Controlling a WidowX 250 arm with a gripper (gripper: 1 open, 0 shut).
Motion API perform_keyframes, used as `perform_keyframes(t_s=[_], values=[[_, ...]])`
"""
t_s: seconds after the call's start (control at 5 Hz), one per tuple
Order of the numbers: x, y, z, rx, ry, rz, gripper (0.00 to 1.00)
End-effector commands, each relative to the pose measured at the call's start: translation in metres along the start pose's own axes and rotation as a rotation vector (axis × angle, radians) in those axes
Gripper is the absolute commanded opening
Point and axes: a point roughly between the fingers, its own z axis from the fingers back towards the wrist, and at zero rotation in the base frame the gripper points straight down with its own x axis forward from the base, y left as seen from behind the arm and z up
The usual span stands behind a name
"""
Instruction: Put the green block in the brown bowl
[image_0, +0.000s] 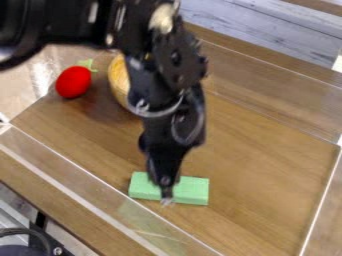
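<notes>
Pointing straight down, gripper (164, 190) sits on green block (171, 188), fingers drawn together, over block's middle as far as blur allows. Block lies flat on wooden table (267, 130), near front edge. Brown bowl (124, 80) behind arm, mostly hidden. Red round toy (75, 82) left of bowl.
</notes>
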Motion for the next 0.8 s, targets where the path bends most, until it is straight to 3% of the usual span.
perform_keyframes(t_s=[0.0,0.2,0.6], values=[[0.0125,0.0046,0.0143,0.027,-0.039,-0.062,0.00],[0.0119,0.0008,0.0187,0.021,-0.052,-0.058,1.00],[0.0030,0.0048,0.0132,-0.016,-0.071,-0.088,1.00]])
